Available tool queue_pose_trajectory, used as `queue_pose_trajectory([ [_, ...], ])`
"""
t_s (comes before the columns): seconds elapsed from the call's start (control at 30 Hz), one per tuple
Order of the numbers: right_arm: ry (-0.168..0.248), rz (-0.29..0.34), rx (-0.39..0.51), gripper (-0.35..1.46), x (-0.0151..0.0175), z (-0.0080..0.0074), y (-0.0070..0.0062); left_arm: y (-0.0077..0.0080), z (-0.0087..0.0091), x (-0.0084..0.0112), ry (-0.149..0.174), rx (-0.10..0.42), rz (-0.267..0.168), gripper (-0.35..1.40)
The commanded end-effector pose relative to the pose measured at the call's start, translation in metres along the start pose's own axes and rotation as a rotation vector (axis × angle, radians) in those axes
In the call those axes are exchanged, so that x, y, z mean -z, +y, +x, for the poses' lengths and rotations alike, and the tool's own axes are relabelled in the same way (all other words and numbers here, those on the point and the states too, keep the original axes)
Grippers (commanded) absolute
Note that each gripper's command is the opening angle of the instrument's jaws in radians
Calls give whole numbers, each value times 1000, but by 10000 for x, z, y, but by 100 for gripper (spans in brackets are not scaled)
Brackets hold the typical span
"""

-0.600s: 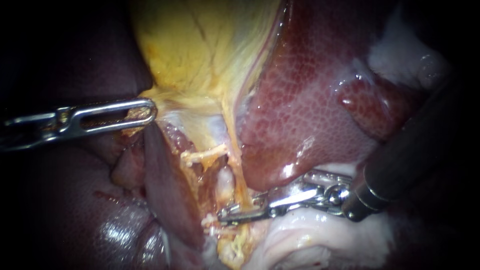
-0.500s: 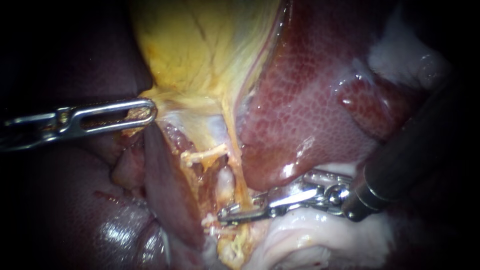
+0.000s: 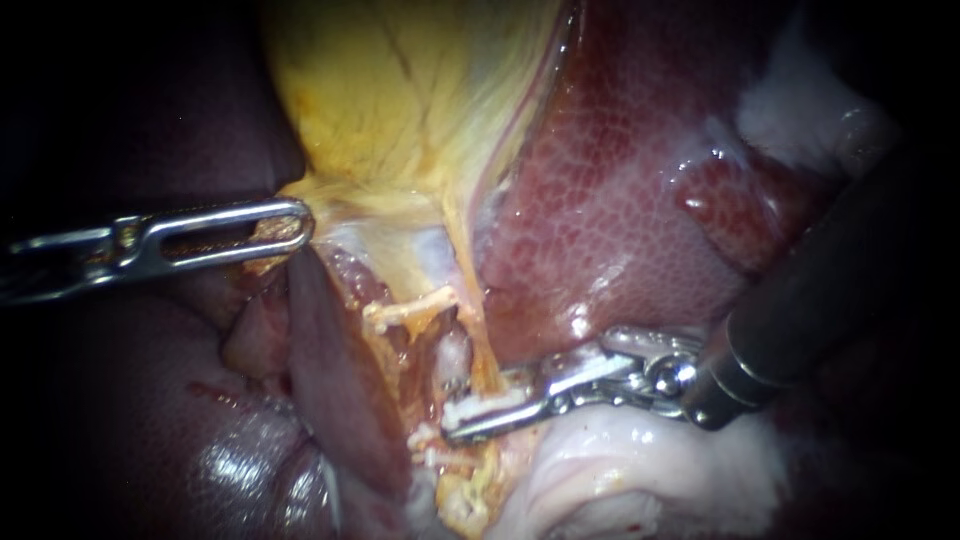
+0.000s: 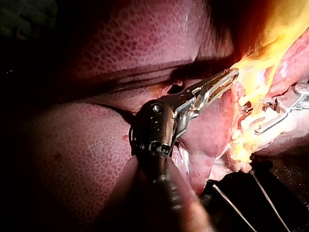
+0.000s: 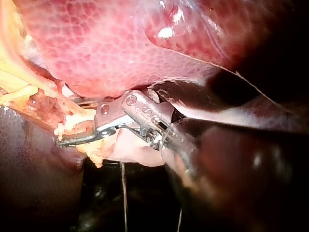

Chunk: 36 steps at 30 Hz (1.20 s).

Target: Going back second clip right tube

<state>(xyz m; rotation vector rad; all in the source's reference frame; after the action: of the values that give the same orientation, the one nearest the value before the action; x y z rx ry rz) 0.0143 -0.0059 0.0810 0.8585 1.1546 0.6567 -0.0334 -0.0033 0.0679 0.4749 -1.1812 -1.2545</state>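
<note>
Endoscope view: right instrument at a tube below the liver, jaws spread, pull-back seemingly not yet begun; left instrument pinching the gallbladder.

From where I stand, the right instrument reaches in just under the edge of the liver, its jaws parted. Stringy yellow tissue fills the gap between them, and pale tissue lies beneath the instrument's wrist.
</note>
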Motion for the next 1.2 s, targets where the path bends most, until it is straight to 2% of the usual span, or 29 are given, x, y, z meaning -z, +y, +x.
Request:
queue_pose_trajectory([
  [0.03, 7, -9, 9, 60, 4, 1, 1, 0, 0, 0, 0, 0, -1, -35],
  [0.23, -7, -17, 58, 60, 28, 8, -6, 0, 0, 0, 0, 0, -1, -35],
  [0.37, -11, -6, 82, 60, 55, 21, -19, 0, 1, 1, -1, 0, -1, -35],
  [0.53, -25, 5, 185, 60, 98, 56, -51, 0, 4, 0, 1, -2, 3, -35],
  [0.63, -31, -45, 239, 60, 123, 81, -69, 0, 7, -3, 2, -3, 6, -35],
  [0.77, -24, -90, 280, 60, 143, 101, -83, -1, 12, -6, 2, -6, 8, -35],
  [0.9, -19, -110, 284, 60, 154, 113, -90, -1, 16, -9, 3, -7, 11, -35],
  [1.03, -20, -110, 284, 60, 156, 114, -91, -2, 22, -16, 4, -4, 15, -35],
  [1.2, -20, -110, 284, 60, 155, 114, -91, -5, 45, -36, 21, -5, 29, -35],
])
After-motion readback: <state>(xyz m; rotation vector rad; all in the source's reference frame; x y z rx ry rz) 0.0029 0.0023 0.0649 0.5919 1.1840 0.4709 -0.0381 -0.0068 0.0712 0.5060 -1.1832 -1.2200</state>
